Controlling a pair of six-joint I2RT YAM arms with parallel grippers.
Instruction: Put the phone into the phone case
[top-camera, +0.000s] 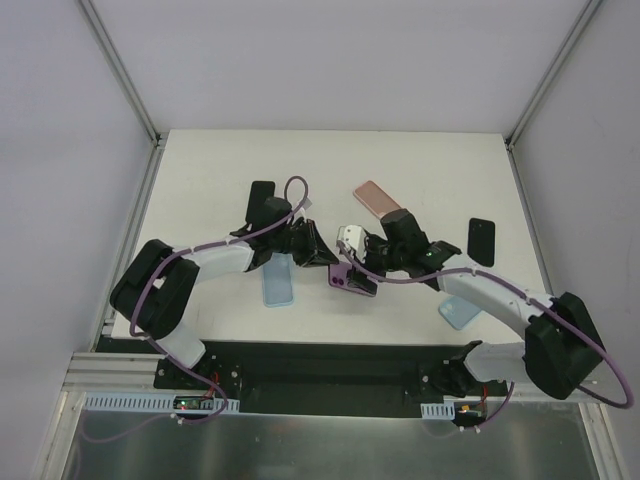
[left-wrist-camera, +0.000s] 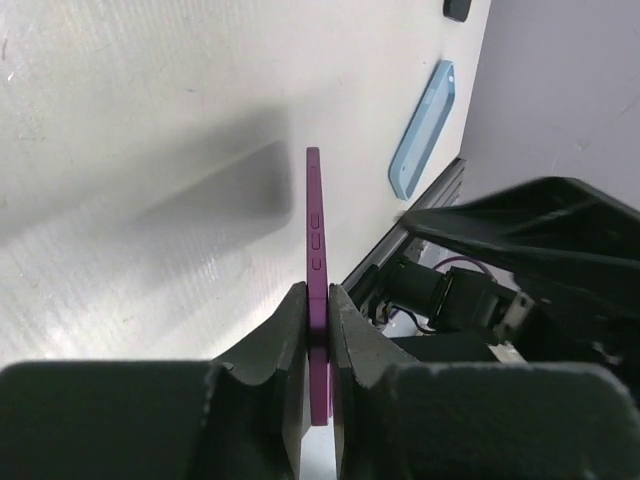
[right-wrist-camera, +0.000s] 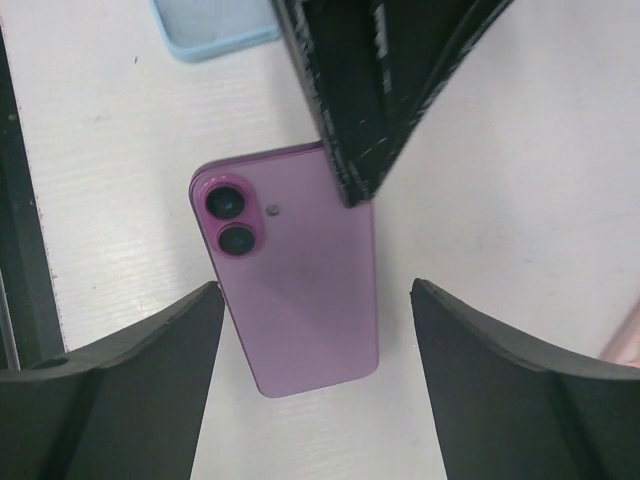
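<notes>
One purple phone (right-wrist-camera: 300, 330) is concerned — a thin, rigid slab with a smooth matte back and two raised camera lenses at one corner. It is judged light but slippery and liable to crack if dropped, so it is best taken across its long side edges, clear of the lenses and of the side buttons seen in the left wrist view. It is held over the middle of the counter (top-camera: 200, 170), somewhat nearer the near edge, and appears lifted off the surface, though contact at its lower end cannot be ruled out. The left pincer (left-wrist-camera: 318, 310) is clamped on its front and back faces near one end, so that the phone stands edge-on between those fingers. The right pincer (right-wrist-camera: 315, 288) is spread wide, one finger at each long side of the phone and touching neither; the back is turned squarely toward that wrist. A light-blue case (top-camera: 278, 280) lies flat towards the near edge under the left arm — a second light-blue case (top-camera: 460, 313) lies by the near right corner, partly hidden beneath the right arm. Which one is meant cannot be told.
</notes>
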